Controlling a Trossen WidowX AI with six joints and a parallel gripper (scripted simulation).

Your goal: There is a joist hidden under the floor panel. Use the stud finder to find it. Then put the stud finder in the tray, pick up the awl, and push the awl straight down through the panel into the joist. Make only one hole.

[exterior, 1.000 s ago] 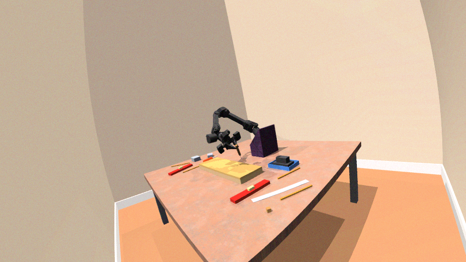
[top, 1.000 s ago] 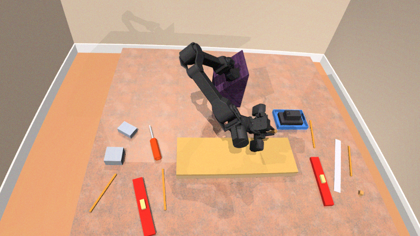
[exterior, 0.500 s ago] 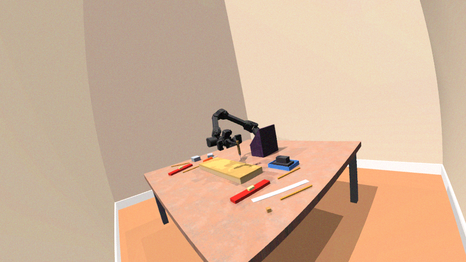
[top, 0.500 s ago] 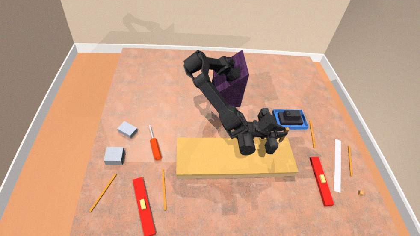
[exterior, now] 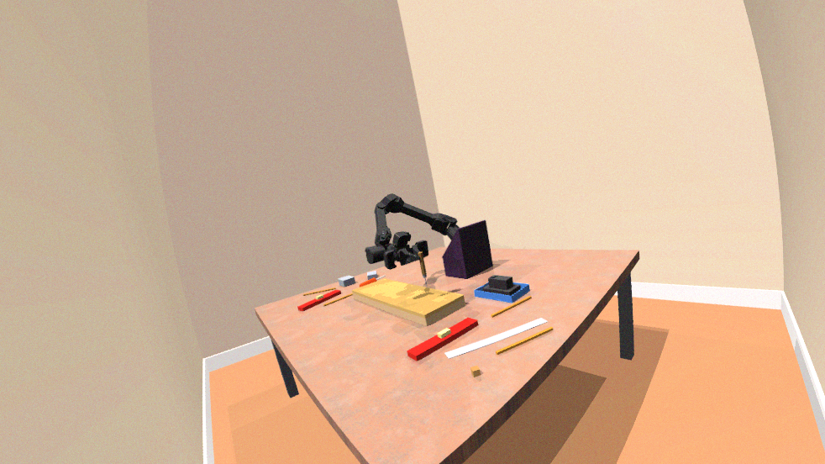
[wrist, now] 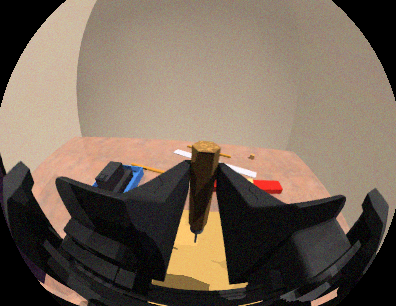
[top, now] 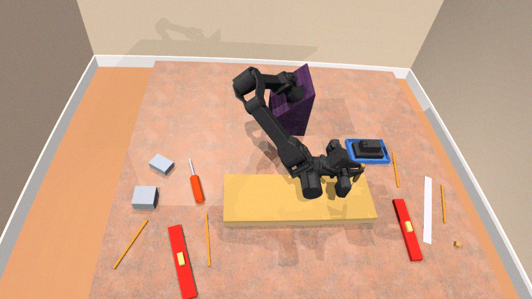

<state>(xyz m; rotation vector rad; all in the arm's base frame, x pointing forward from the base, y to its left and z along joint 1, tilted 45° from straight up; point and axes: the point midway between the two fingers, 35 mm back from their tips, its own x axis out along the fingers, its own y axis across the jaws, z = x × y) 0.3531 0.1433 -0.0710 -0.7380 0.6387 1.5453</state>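
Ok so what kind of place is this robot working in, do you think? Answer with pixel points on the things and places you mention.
Probably a small workshop or a room being fitted out: a wooden panel [top: 266, 197] [exterior: 395, 297] [wrist: 196, 262] lies on a big table [top: 196, 123] [exterior: 376, 367] [wrist: 59, 160], with red spirit levels [top: 403, 217] [exterior: 425, 346] and a screwdriver [top: 196, 189] [exterior: 368, 282] around it.

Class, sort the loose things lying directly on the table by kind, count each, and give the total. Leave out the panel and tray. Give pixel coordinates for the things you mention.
Red spirit levels [top: 404, 217] [exterior: 425, 346]: 2
Thin orange sticks [top: 395, 170] [exterior: 511, 307]: 4
Grey blocks [top: 144, 196] [exterior: 346, 281]: 2
Orange-handled screwdriver [top: 196, 189]: 1
White flat strip [top: 427, 209] [exterior: 496, 338]: 1
Small tan cube [top: 456, 244] [exterior: 475, 371]: 1
Total: 11
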